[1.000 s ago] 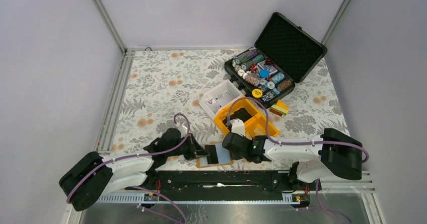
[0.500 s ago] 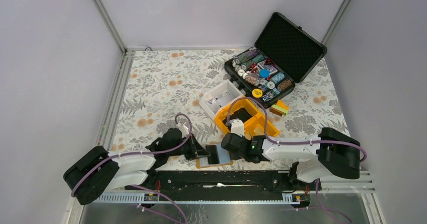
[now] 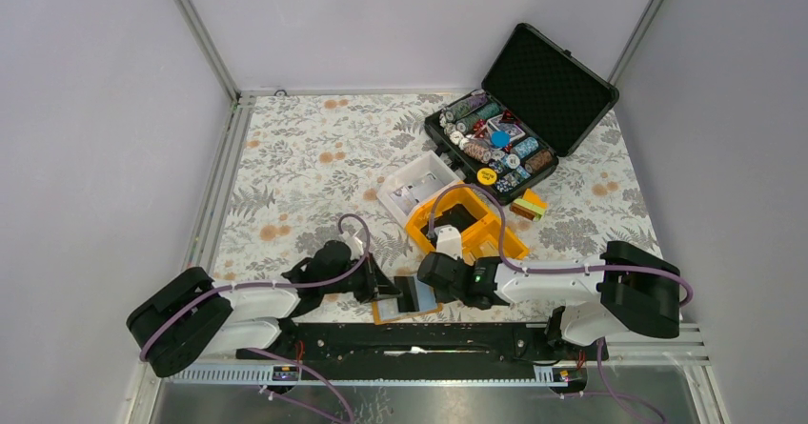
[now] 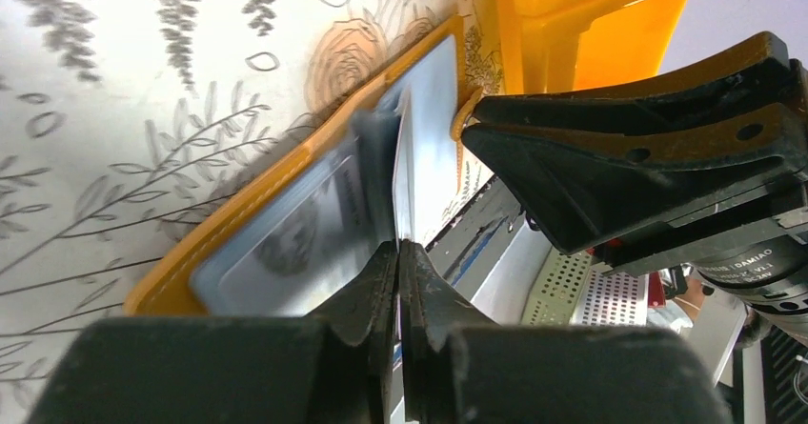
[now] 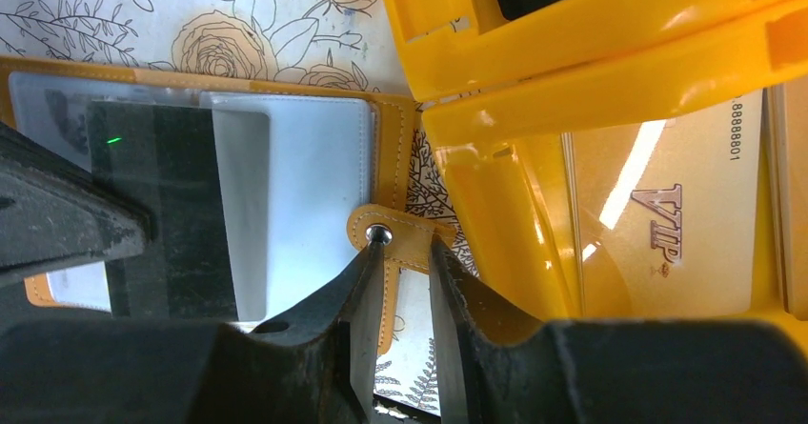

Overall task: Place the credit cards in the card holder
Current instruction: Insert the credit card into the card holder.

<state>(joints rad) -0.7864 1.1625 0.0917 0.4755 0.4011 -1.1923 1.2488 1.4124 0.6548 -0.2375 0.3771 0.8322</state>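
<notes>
Compared with a second ago, our left arm's bulky rear joint is sitting further right and the left gripper [image 3: 381,289] is reaching slightly closer to the card holder [image 3: 386,308], while our right arm is barely differing. From the top view, we are seeing the holder lying open on the flowered cloth [image 3: 305,157] at the near edge, between the left gripper and the right gripper [image 3: 431,289], just in front of the orange bin [image 3: 505,243]; the open black case [image 3: 553,86] of poker chips [image 3: 491,138] is standing well apart at the far right. From our left wrist, the fingers are clenching a credit card [image 4: 404,171] edge-on, its far end standing over the holder's pale pockets near the fold; whether it is touching a pocket we cannot tell. From our right wrist, the two fingers are closing on either side of the holder's snap tab [image 5: 386,233], pinching it just beside the bin's wall, and the card is showing as a dark rectangle over the pale pocket. A card marked VIP [image 5: 667,224] is lying inside the bin.
</notes>
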